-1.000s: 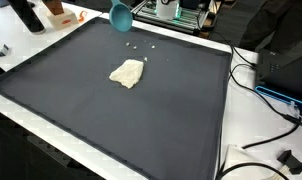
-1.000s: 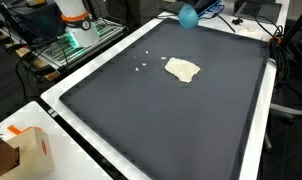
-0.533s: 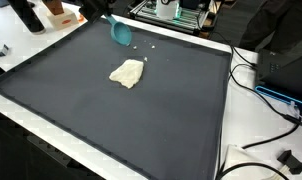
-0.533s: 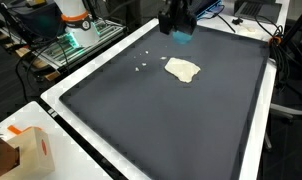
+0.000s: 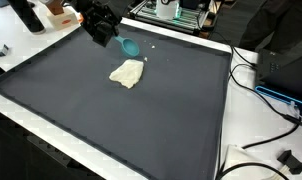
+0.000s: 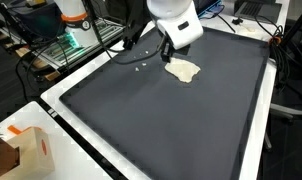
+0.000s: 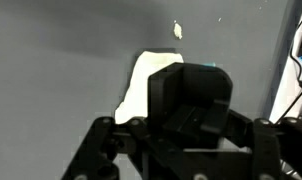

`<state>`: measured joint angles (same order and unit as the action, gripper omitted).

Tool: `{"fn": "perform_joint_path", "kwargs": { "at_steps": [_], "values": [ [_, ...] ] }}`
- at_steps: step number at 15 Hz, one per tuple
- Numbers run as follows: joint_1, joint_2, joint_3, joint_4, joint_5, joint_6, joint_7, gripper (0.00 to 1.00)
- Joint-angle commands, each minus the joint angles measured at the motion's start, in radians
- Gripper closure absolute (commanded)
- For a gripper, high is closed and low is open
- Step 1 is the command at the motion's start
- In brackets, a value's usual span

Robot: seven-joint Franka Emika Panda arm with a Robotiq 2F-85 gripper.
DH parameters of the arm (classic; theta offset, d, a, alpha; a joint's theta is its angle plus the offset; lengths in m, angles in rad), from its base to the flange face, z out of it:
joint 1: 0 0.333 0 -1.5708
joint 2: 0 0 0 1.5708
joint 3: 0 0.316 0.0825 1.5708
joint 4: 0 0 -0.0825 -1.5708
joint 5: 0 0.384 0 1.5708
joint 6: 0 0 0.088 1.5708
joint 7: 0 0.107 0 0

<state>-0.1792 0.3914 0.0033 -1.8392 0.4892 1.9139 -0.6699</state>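
Your gripper (image 5: pixel 119 40) clamps the teal spoon (image 5: pixel 130 47) just beyond the cloth (image 5: pixel 127 73). You seem mid-carry, so lower it slowly.

The Panda arm (image 6: pixel 177 18) comes in from the far side in an exterior view, its white wrist segment angled downward. Below it, the black pincer (image 5: pixel 117 39) slants down and to one side rather than hanging plumb. Its fingers are clamped on a teal object (image 5: pixel 130 46) at their tips. In the wrist view the pincer's dark housing fills the lower frame. It is blurred, and the jaws are hard to tell apart there.
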Motion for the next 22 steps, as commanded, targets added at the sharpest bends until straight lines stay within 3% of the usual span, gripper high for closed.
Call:
{"fn": "perform_joint_path", "kwargs": {
  "at_steps": [1, 10, 15, 22],
  "values": [
    [-0.035, 0.04, 0.026, 0.01, 0.047, -0.003, -0.1, 0.81],
    [-0.05, 0.044, 0.037, -0.089, 0.173, 0.191, -0.21, 0.81],
    [-0.038, 0.047, 0.03, -0.152, 0.217, 0.309, -0.197, 0.81],
    [-0.016, 0.099, 0.008, -0.127, 0.157, 0.283, -0.095, 0.81]
  ]
}}
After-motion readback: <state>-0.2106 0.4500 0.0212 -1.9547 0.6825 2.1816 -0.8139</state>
